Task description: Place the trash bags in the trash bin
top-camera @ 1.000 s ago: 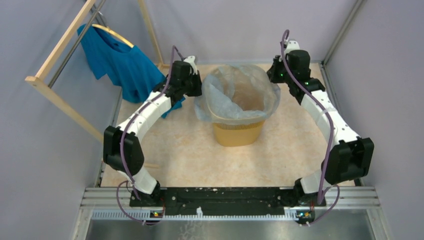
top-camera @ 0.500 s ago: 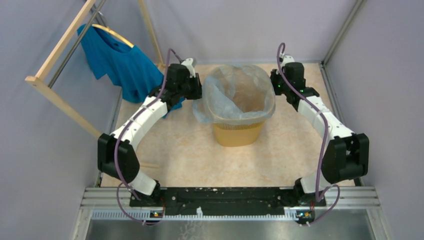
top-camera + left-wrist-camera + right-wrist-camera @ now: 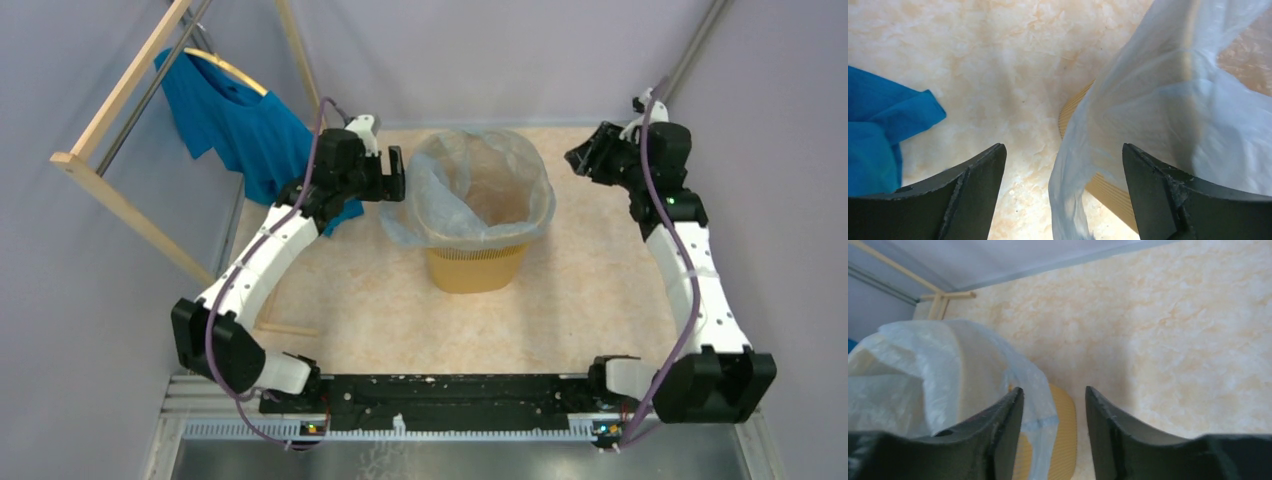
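Left pincer (image 3: 394,177) spread | right pincer (image 3: 584,159) spread | trash bag (image 3: 420,203) translucent, draped over trash bin (image 3: 478,269) rim

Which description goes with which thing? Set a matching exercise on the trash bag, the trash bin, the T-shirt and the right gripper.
Things:
1. trash bag
2. trash bin
3. T-shirt
4. right gripper

Descriptions:
A. yellow-orange, standing on the table
B. open, holding nothing
C. blue, hanging at the far left
D. translucent, spread over the bin's rim

Pairs: 1-D, 2-A, 3-C, 4-B.
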Robot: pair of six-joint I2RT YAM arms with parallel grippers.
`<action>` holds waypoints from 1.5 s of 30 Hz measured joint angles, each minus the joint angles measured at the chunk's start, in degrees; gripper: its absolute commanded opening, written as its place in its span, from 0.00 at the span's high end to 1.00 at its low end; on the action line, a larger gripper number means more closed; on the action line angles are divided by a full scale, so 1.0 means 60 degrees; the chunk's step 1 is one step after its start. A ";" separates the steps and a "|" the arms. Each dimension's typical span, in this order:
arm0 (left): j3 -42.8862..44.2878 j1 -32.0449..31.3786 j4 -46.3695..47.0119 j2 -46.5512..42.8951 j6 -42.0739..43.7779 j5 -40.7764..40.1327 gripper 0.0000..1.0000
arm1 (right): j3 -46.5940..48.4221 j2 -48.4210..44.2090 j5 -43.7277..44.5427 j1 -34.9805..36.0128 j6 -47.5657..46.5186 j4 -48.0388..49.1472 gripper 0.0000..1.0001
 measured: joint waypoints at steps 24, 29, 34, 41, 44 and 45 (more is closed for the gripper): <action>-0.3082 -0.0004 0.0619 -0.1191 -0.1024 0.1971 0.74 | -0.3555 0.0178 -0.3366 -0.0004 0.1421 0.1643 0.93; -0.3577 -0.0142 0.1100 -0.0798 -0.1217 0.2240 0.77 | -0.4109 0.0463 -0.3362 0.0135 0.1588 0.2299 0.96; -0.3847 -0.0211 0.1195 -0.0648 -0.1282 0.2233 0.77 | -0.4233 0.0754 -0.3184 0.0284 0.1523 0.2255 0.93; -0.3865 -0.0211 0.1202 -0.0652 -0.1107 0.2029 0.65 | -0.3632 0.0714 -0.1920 0.0310 0.1067 0.1257 0.64; -0.3865 -0.0211 0.1177 -0.0674 -0.1002 0.1949 0.65 | -0.2685 0.0623 -0.0820 0.0310 0.0725 0.0186 0.48; -0.3865 -0.0211 0.1162 -0.0696 -0.0933 0.1894 0.65 | -0.2320 0.0557 -0.0459 0.0310 0.0608 -0.0124 0.44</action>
